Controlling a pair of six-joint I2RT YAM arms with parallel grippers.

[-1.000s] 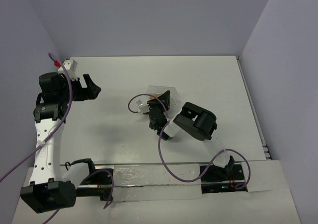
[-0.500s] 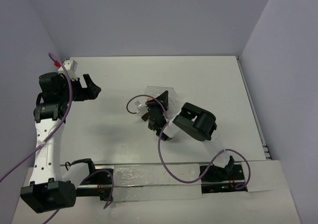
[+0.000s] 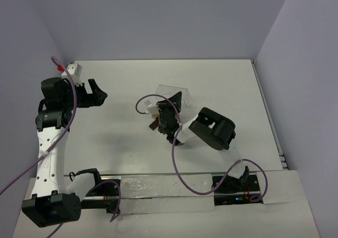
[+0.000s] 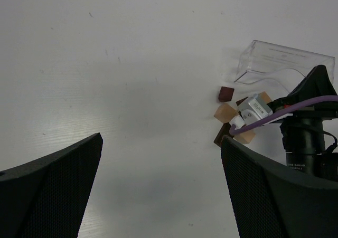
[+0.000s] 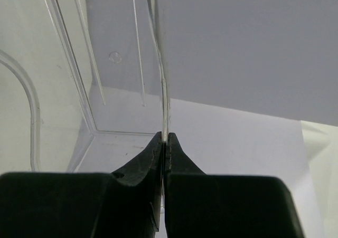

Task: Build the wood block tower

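Note:
My right gripper is shut on the thin wall of the clear plastic tray. In the right wrist view the jaws pinch the tray wall edge-on, and the tray looks empty. Several wood blocks lie loose on the table beside that wrist: a dark brown one, a tan one, another tan one and a dark one. One brown block shows from above. No tower is in view. My left gripper is open and empty at the far left.
The right arm's purple cable loops over the blocks. The side walls stand close to the left arm and along the table's right edge. The arm bases sit on the near rail.
The right arm's elbow has swung to the right and its wrist has turned, carrying the gripped tray slightly back. The left arm has not moved.

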